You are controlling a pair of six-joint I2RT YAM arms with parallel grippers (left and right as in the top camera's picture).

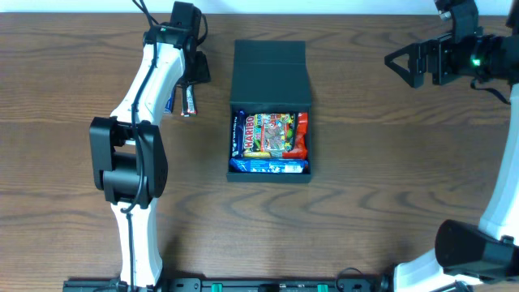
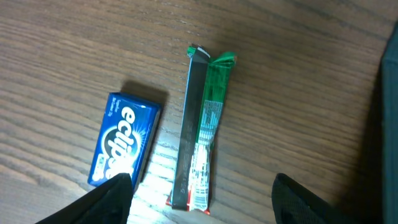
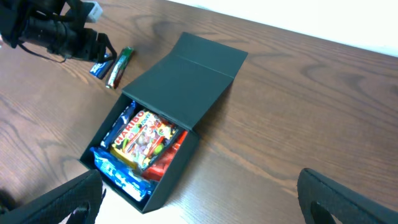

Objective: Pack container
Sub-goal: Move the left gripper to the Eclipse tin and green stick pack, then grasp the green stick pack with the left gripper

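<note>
The container (image 1: 269,81) sits mid-counter (image 1: 389,162), tray on its near side, lid flap laid open on its far side. In the tray, nearest first: blue packet (image 1: 268,165) along the container's near wall, Haribo packet (image 1: 272,134) over its middle, red packet (image 1: 302,134) against its right wall. Judged close to full. Risk 1: anything added rides proud of the rim and the flap will not shut flat; the cause is little free room in the tray. Further back, left of the container's flap, the Eclipse gum box (image 2: 124,140) and the green-wrapped bar (image 2: 200,130) lie flat, just beside one another, with a thin gap between. The left pincer (image 2: 200,202) hovers above them, fingers spread wide, nothing held. Risk 2: with so wide a spread a descent straddles both, or one finger lands on the gum box and shoves it; the cause is the pair's closeness. Risk 3: the bar is thin and flat on the wood, so fingers may skid over its wrapper and close on nothing. Risk 4: the carry toward the tray passes the flap; a low path could clip it and shift the container. Farthest, well right of the container, the right pincer (image 1: 403,65) is spread wide and empty; no conflict judged from there.
</note>
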